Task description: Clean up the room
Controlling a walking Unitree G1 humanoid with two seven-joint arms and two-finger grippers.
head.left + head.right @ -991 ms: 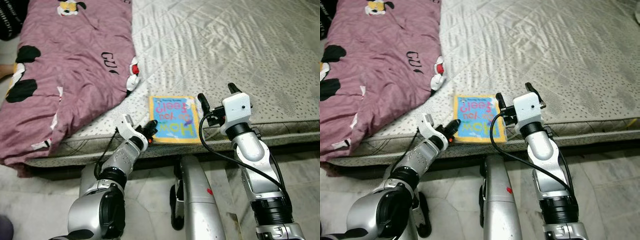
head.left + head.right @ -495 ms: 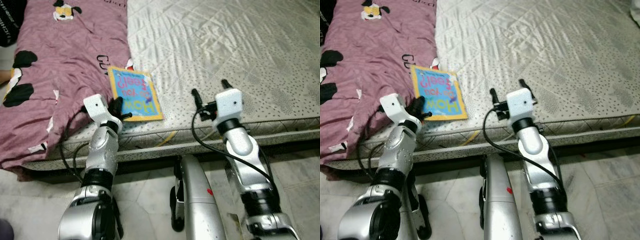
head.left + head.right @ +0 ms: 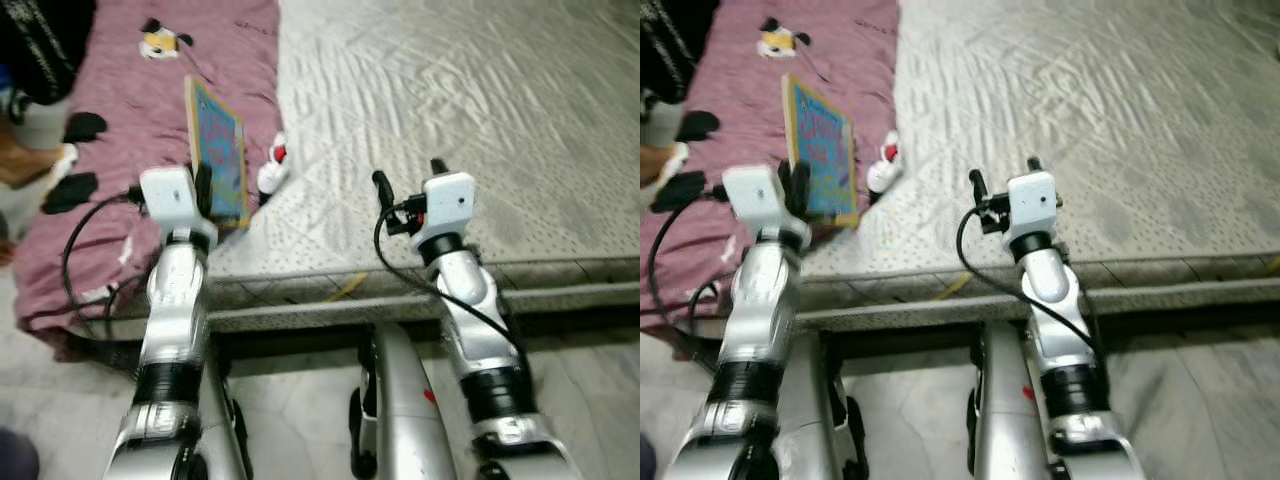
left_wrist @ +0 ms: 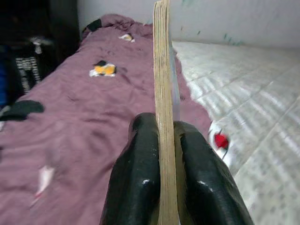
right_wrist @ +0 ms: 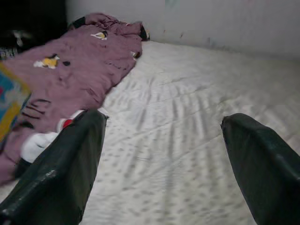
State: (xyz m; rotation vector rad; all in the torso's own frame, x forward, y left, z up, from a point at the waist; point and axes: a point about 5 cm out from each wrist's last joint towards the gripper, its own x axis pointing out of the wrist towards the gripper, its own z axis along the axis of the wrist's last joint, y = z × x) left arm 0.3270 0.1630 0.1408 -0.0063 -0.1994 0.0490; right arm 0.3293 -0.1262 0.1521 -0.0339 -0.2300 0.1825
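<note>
- Book: a thin, square picture book with a blue cover and yellow border [image 3: 218, 153] stood on edge above the purple patterned quilt [image 3: 120, 110], lifted off the bed, clamped near its lower corner between the two black fingers [image 4: 140, 173] of the left gripper [image 3: 203, 190].
- Seen along the left wrist, the fingers were pressed flat against both faces of the cardboard pages, edge-on.
- The right gripper [image 3: 408, 185] hovered over the grey quilted mattress [image 3: 480, 110], its fingers [image 5: 65, 164] wide apart with nothing between them.
- Risk, as I judged it: the hold sat low on a tall, slim book, so a quick swing of the arm could let it pivot or slide out and drop back onto the quilt or down to the tiled floor [image 3: 300, 400].
- A white and red patch [image 3: 271, 172] lay at the quilt's edge just beside the book; I could not tell whether it was printed or loose.
- Cover lettering was too blurred to read.
</note>
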